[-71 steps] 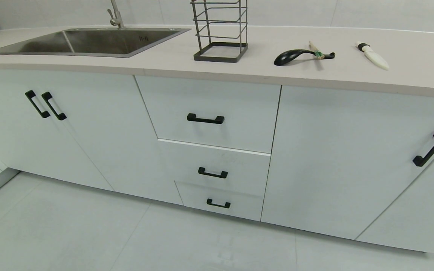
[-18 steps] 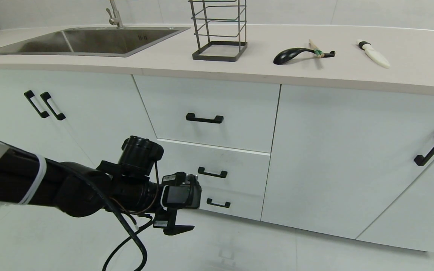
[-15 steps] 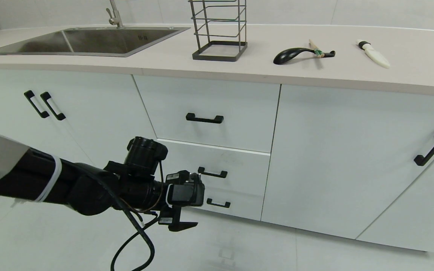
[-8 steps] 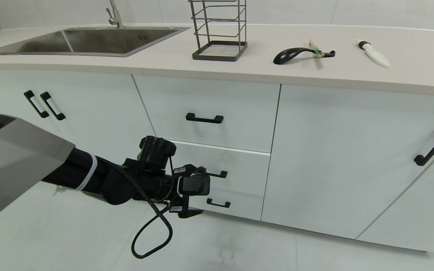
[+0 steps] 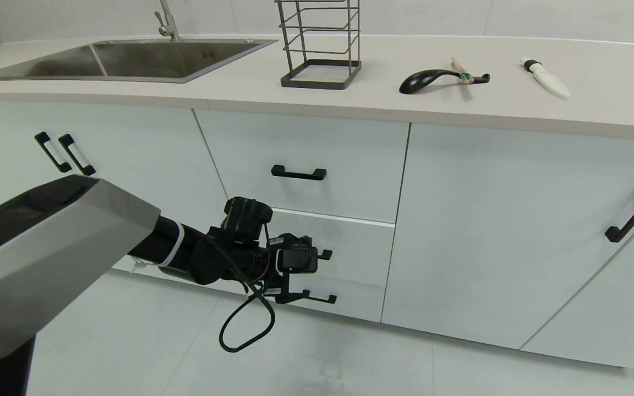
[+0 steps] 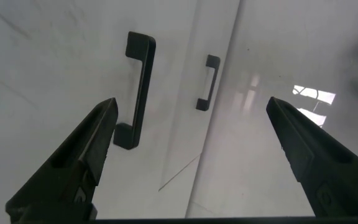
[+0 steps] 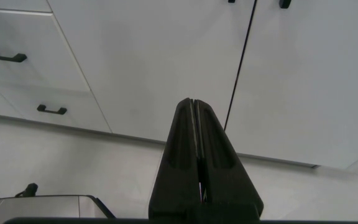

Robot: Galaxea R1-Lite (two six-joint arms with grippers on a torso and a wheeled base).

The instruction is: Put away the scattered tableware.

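Observation:
On the counter lie a black spoon [image 5: 419, 81], a wooden stick with a green band [image 5: 462, 72] across its handle, and a white knife with a black band [image 5: 545, 81]. A dark wire rack [image 5: 321, 47] stands left of them. My left gripper [image 5: 307, 275] [image 6: 191, 109] is open, low in front of the drawer stack, right at the middle drawer handle [image 5: 325, 254] [image 6: 138, 90]. In the left wrist view that handle sits just inside one finger [image 6: 73, 168]. My right gripper [image 7: 194, 109] is shut on nothing and faces the cabinet fronts.
A steel sink [image 5: 124, 59] with a tap is set into the counter at the far left. The top drawer handle [image 5: 299, 173] and bottom drawer handle [image 5: 320, 298] [image 6: 209, 83] flank the middle one. Cabinet doors stand on both sides, above a tiled floor.
My left arm came into the head view and moved forward and right to the middle drawer handle, its gripper open throughout. The tableware on the counter has not moved.

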